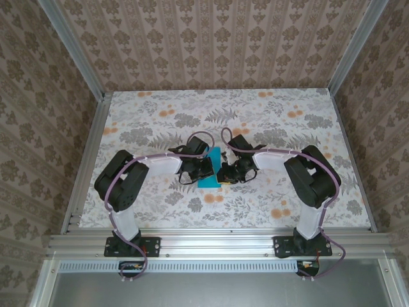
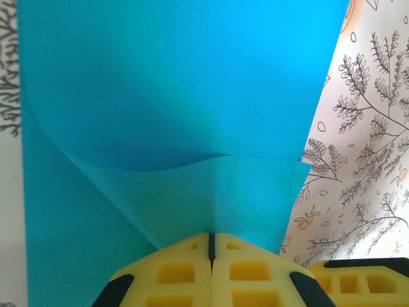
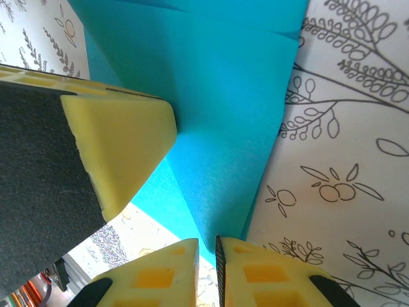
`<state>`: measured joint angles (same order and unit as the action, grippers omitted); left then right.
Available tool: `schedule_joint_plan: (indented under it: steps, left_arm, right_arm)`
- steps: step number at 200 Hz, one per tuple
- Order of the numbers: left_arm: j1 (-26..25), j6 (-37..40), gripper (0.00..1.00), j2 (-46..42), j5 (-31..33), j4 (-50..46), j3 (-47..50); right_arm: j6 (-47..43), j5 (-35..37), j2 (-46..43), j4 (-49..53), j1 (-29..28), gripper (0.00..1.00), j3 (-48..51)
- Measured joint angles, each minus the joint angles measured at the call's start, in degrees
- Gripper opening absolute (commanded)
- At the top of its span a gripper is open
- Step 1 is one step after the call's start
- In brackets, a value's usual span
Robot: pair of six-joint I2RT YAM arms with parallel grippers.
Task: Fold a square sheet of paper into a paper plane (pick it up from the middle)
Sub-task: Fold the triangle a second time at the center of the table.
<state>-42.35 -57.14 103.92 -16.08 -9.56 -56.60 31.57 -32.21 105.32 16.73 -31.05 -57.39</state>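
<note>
Damask-patterned wallpaper walls (image 1: 211, 45) surround a floral-print table (image 1: 160, 211) framed in aluminium rails (image 1: 217, 242).

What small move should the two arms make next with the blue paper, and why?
Probably press the raised flap flat. The left gripper is shut on the square sheet of paper at a corner, the right gripper is part open around its tip, and the fold still curves up uncreased.
</note>
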Motion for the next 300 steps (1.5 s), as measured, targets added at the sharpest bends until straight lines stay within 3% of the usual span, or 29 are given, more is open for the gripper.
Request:
schedule_joint_plan:
  steps: [99,156,249,300]
  left_arm:
    - [0.0,-1.2,0.04,-0.7,0.9,0.0,0.7]
    - [0.0,-1.4,0.04,-0.7,0.9,0.1,0.8]
    - [0.0,-1.6,0.04,-0.8,0.9,0.2,0.9]
    - [0.6,-1.5,0.10,-1.7,1.5,-1.2,1.2]
  right_arm:
    - [-1.6,-0.6,1.3,1.4,0.0,0.16,-0.7]
    - [-0.3,-0.6,-5.7,1.0,-0.8,0.11,-0.7]
    - [0.5,0.9,1.6,0.9,-2.6,0.10,-0.8]
    - [0.5,0.9,2.1,1.6,-2.6,0.10,-1.4]
